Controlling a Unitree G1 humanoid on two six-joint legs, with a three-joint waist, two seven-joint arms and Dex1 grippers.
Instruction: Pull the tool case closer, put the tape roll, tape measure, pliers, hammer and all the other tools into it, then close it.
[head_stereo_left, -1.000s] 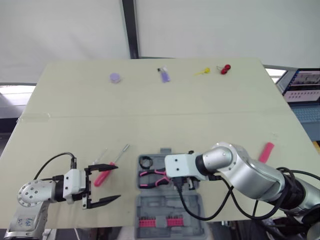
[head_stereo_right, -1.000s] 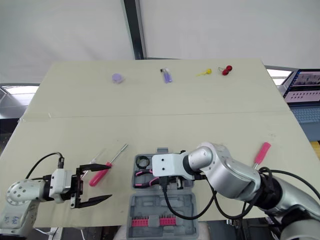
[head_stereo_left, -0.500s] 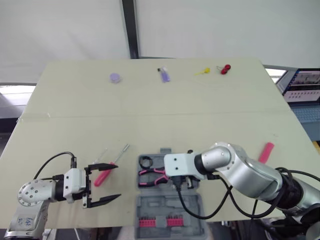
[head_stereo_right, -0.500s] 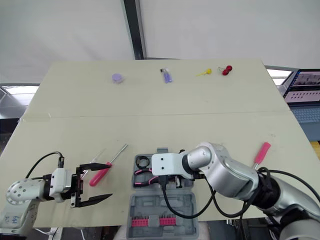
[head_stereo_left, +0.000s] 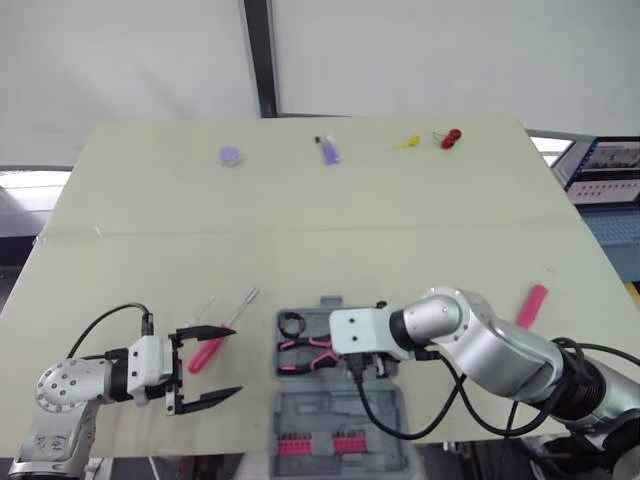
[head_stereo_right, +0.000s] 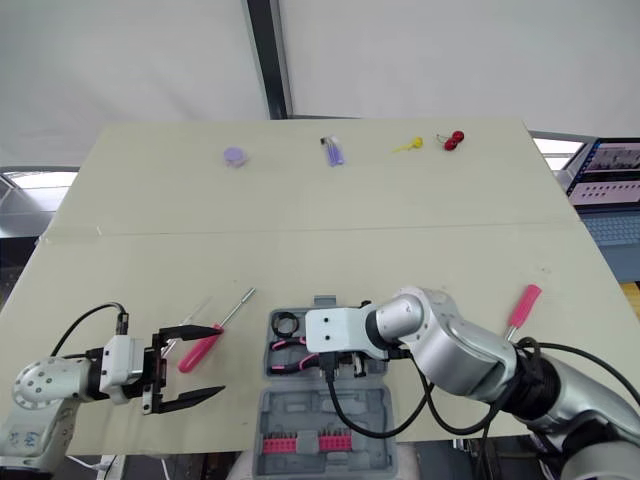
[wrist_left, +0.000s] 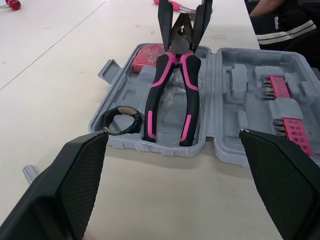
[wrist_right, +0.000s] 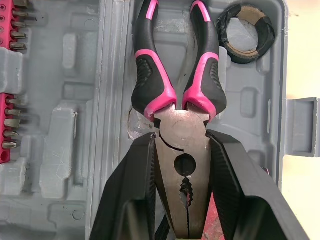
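The grey tool case lies open near the table's front edge. Inside its tray lie the pink-and-black pliers, a black tape roll and a red tool under the pliers' head. My right gripper is shut on the pliers' metal head, one finger on each side. My left gripper hovers open to the left of the case, empty. A pink-handled screwdriver lies under its far finger. Another pink-handled tool lies on the table to the right.
A rack of pink bits sits in the case lid. Small items line the far edge: a purple cap, a purple bottle, a yellow piece and a red one. A person's sleeve is beyond the case.
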